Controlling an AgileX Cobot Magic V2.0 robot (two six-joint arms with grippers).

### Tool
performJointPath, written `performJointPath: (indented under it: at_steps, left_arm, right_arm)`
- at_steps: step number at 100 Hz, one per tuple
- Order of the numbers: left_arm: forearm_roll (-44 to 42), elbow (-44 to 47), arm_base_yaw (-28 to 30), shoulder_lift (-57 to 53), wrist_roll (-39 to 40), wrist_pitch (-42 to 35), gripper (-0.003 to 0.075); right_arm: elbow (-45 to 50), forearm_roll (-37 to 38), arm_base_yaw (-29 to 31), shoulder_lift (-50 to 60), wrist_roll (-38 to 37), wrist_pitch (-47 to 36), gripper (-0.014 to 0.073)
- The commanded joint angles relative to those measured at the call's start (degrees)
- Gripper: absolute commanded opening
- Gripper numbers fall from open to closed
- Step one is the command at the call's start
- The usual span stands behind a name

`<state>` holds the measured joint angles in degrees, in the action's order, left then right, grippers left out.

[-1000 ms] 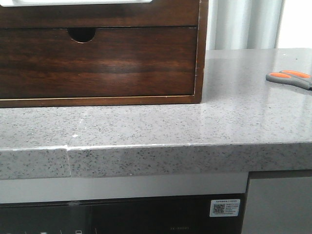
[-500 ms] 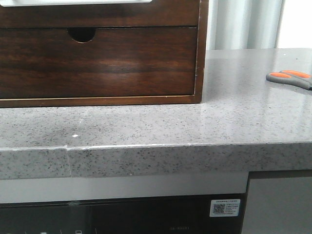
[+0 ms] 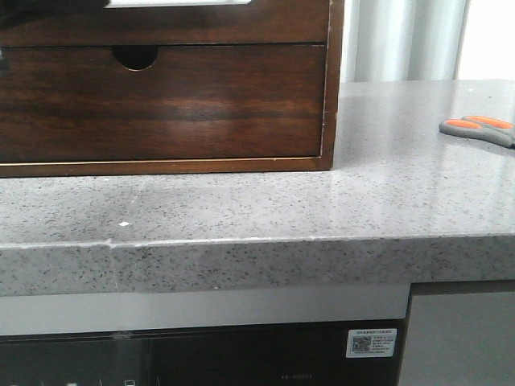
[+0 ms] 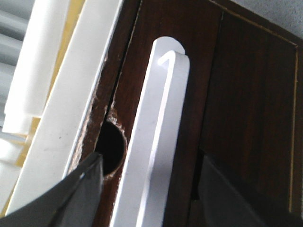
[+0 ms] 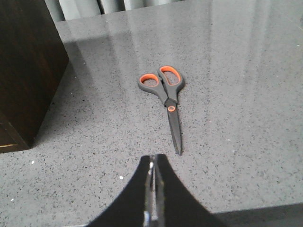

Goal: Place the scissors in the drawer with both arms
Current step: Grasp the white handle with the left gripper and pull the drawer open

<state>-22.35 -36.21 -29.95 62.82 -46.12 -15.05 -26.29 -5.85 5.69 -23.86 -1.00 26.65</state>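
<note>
Scissors [image 5: 166,97] lie flat and closed on the grey speckled desk [image 5: 246,71], grey handles with orange inserts pointing away from the right gripper [image 5: 152,163], blade tips pointing back toward it. The right gripper's jaws are pressed together, holding nothing, hovering over the desk with the scissors ahead of the tips and apart from them, slightly to one side of their line. In the front view the scissors [image 3: 479,129] show only as handles at the far right edge of the desk [image 3: 386,201], well apart from the dark wooden cabinet [image 3: 332,80]. The cabinet's lower drawer with the half-round finger notch [image 3: 161,100] sits closed; above it only a strip of the upper drawer [image 3: 169,22] and a bit of its whitish edge strip [image 3: 173,3] is visible. Left gripper [image 4: 149,182] is right up at the cabinet: jaws spread wide, the whitish round-cornered edge strip [image 4: 158,127] running between them, one finger [image 4: 78,189] next to the half-round notch [image 4: 112,151], the other finger [image 4: 227,194] over the glossy dark brown wood [image 4: 246,94]. Cannot tell whether either finger touches the wood or strip. A dark blur at the top left corner of the front view is too unclear to name. Cabinet corner [image 5: 28,71] sits off to the side of the right jaws, apart from the scissors.
</note>
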Motion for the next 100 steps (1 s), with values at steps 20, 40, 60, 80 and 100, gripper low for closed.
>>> performJointPath:
  at_steps: [20,40,60,80,100]
  left_arm:
    - [0.67,-3.50,1.79,2.22,-0.65,-3.80,0.0354]
    - [0.67,-3.50,4.14,3.05,-0.65,-3.80,0.0171]
    - [0.67,-3.50,4.14,2.91,-0.65,-3.06,0.0004]
    - [0.67,-2.93,4.04,1.30,-0.55,1.05,0.0004]
    - [-0.84,-0.76,1.62,-3.07,-0.55,6.15,0.0004]
  right_arm:
    - [-2.14,-0.15,0.21,-0.96,0.15,-2.37,-0.0116]
    - [-2.14,-0.15,0.21,-0.96,0.15,-2.37,-0.0116]
    - [-2.14,-0.15,0.21,-0.96,0.15,-2.37,-0.0116]
    - [-2.14,-0.15,0.21,-0.96,0.15,-2.37,-0.0116]
    - [-2.14,-0.15,0.21,-0.96,0.15,-2.37,-0.0116]
